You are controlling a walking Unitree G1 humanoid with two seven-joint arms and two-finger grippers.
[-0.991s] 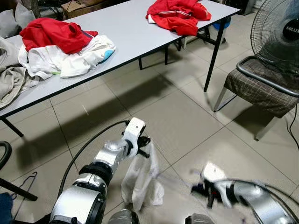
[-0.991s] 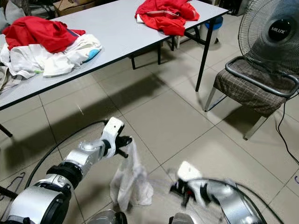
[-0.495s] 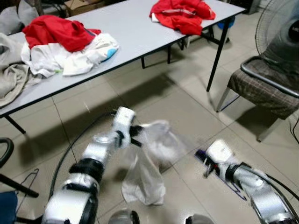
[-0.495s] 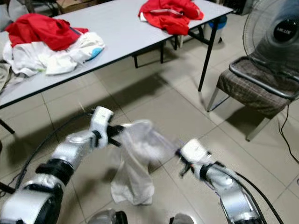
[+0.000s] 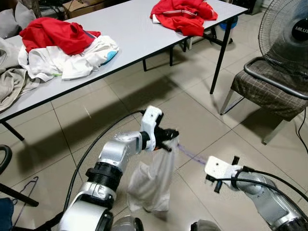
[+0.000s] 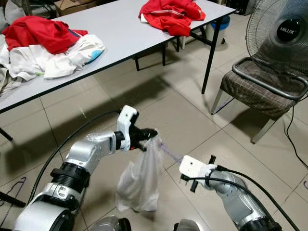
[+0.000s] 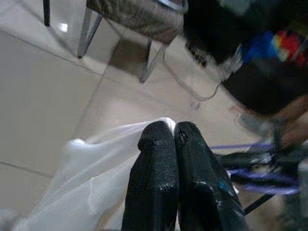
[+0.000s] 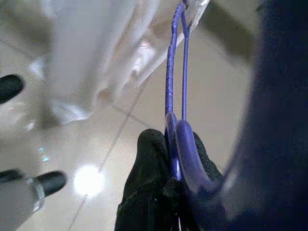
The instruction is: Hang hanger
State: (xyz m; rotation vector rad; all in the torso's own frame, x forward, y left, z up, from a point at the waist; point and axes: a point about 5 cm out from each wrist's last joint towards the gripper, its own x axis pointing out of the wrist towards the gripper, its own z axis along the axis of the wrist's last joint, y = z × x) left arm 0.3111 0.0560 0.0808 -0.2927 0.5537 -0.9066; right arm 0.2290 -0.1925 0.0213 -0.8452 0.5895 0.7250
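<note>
left eye view had the left gripper (image 5: 169,140) out over the floor tiles (image 5: 192,115), fingers pressed together on the top edge of a white garment (image 5: 153,180) that hung limp below it, its lower end down near the robot's body. left wrist view confirmed it: both black fingers (image 7: 159,178) were closed tight with the thin white cloth pinched between them.

right gripper (image 5: 225,177) sat lower and to the right, just beside the garment. right wrist view showed its fingers (image 8: 154,192) clamped on the purple hanger (image 8: 175,96). the hanger's thin wire ran from there up into the cloth near the left gripper, seen in left eye view as a faint purple line (image 5: 190,154).

surroundings: a long grey table (image 5: 130,29) stood beyond the arms, with a red and white clothes pile (image 5: 62,48) at its left end and a red garment (image 5: 185,14) at its right end. a chair (image 5: 269,91) with a checked seat stood at right, a fan (image 5: 288,33) behind it. a black cable (image 5: 91,151) looped off the left arm. a bare wire hanger (image 5: 26,195) lay on the floor at far left, well apart from both grippers.
</note>
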